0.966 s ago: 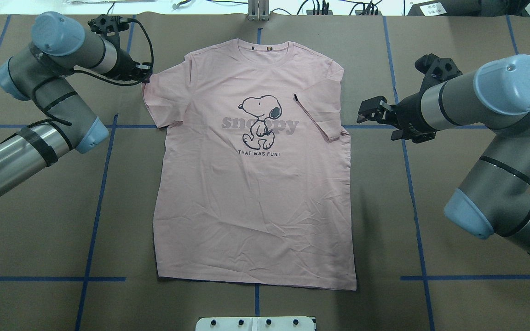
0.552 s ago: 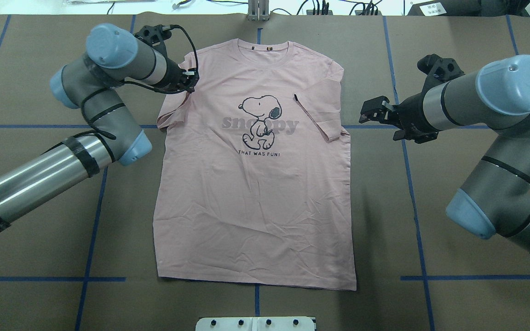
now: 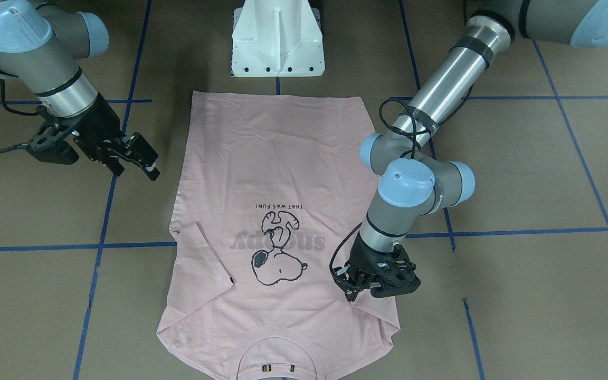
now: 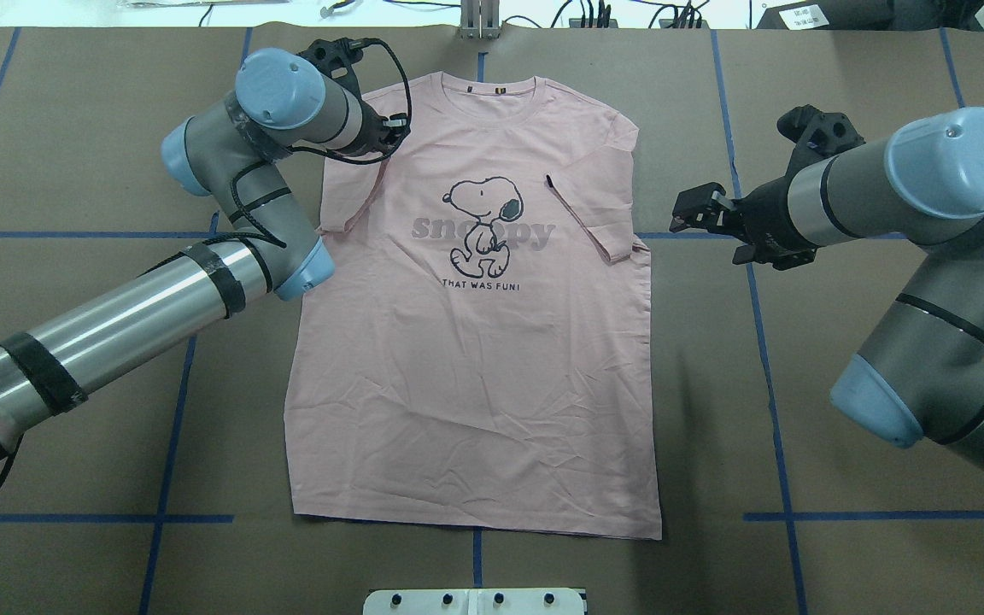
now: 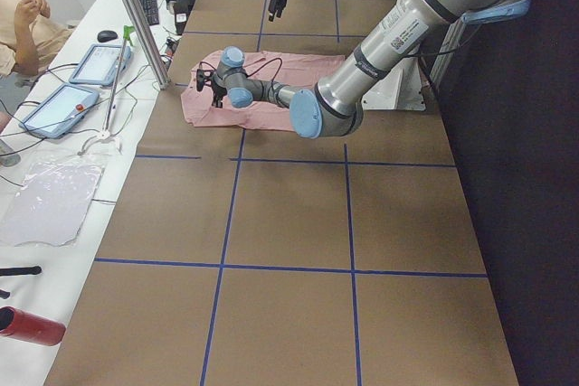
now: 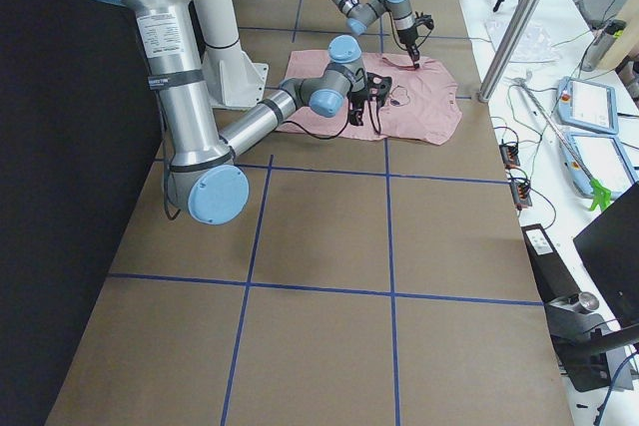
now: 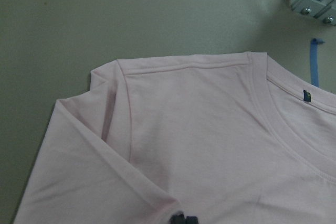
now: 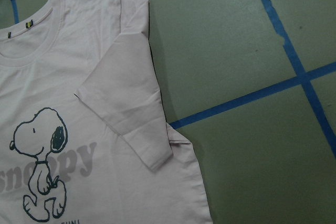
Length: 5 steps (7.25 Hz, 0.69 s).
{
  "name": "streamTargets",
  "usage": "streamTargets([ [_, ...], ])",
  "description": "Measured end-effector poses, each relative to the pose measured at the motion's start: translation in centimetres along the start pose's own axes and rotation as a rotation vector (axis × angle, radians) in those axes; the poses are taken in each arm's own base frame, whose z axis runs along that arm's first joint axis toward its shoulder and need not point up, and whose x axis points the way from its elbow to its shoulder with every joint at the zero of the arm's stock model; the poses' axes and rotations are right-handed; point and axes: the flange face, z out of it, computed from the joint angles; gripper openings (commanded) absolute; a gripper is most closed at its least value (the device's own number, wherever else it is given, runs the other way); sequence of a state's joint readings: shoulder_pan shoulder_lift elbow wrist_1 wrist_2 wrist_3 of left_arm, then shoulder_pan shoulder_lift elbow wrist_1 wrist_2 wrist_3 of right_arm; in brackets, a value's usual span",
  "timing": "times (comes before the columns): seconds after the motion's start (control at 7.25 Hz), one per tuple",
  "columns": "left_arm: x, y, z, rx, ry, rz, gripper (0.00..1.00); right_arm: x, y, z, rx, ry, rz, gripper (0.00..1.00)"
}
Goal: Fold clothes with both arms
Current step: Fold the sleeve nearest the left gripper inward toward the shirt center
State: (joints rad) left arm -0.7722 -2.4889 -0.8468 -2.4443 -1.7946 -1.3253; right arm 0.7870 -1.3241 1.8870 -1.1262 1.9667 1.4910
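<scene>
The pale pink T-shirt [image 4: 475,384] lies flat and front up, Snoopy print [image 4: 483,222] showing. Its right sleeve [image 4: 594,213] is folded inward onto the chest. My left gripper [image 4: 399,128] is over the shirt's left shoulder. It is shut on the left sleeve [image 4: 347,192] and holds it folded inward. In the front-facing view the left gripper [image 3: 350,289] is at the shirt's right side. The left wrist view shows the sleeve fold [image 7: 105,161] running to the dark fingertips [image 7: 182,219]. My right gripper [image 4: 680,213] is open and empty, beside the folded right sleeve and off the cloth; it also shows in the front-facing view [image 3: 151,166].
The table is covered in brown paper with blue tape lines [image 4: 765,359]. The white pedestal base [image 3: 277,42] stands at the near edge below the hem. A metal bracket [image 4: 480,21] sits at the far edge past the collar. Tablets and cables [image 5: 90,70] lie on the operators' side desk.
My left gripper has moved right from beside the shirt to over its shoulder, carrying the left sleeve inward onto the chest. The right arm has barely moved.
</scene>
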Motion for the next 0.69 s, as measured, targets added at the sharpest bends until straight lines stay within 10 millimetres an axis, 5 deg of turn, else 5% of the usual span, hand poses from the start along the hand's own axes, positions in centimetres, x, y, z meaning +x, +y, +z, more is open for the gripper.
streamTargets([
  [0.28,0.2,0.7,-2.3,0.015,0.063,0.006,0.62,0.0,0.0,0.1,0.002,0.001,0.001,1.0],
  [0.69,-2.4,9.1,-12.0,-0.034,0.234,-0.043,0.62,-1.2,1.6,0.3,0.031,-0.013,-0.001,1.0],
])
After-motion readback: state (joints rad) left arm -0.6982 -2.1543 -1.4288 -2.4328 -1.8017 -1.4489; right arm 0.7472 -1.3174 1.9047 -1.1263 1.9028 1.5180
